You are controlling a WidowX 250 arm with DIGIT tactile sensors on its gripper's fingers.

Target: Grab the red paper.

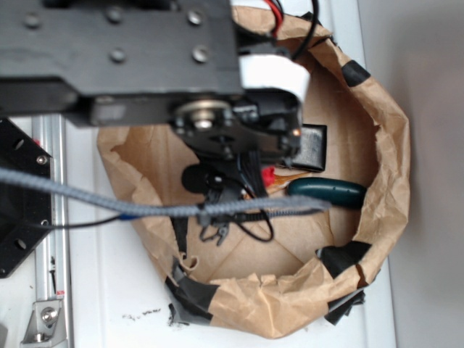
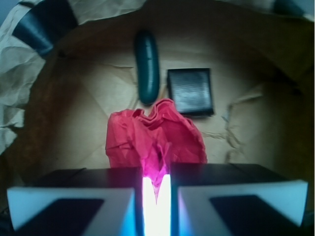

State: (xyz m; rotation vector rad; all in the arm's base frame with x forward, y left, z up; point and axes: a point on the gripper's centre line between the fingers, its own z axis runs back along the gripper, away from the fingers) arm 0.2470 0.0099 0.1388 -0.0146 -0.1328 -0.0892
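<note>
red paper (image 2: 156, 137) inside brown paper bowl (image 2: 59, 147)

Dim, soft focus (central glare)

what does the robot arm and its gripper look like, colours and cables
The arm is black, boxy, with round screws. The gripper has black fingers edged with white padding. Red and black wires run on top; a grey braided cable crosses below.

Wrinkly thin red paper (image 2: 156, 135); creased matt brown paper sheet (image 2: 88, 118).
</note>
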